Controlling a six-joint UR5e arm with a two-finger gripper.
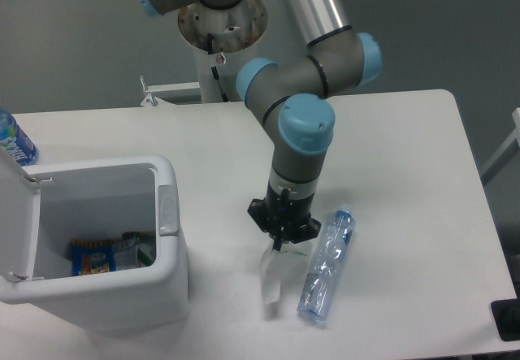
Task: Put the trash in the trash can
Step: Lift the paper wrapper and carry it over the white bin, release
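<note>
Jaws of gripper (280, 243) closed on top of white wrapper (271, 277), which hangs below it, just left of the clear bottle (327, 265) lying on the worktop (406, 173). Trash can (106, 246) stands open at left.

Robotics lab setting: arm (305, 124) was mounted on a metal pedestal (221, 19) behind a plain white table (406, 173), grey floor (73, 43) beyond.
</note>
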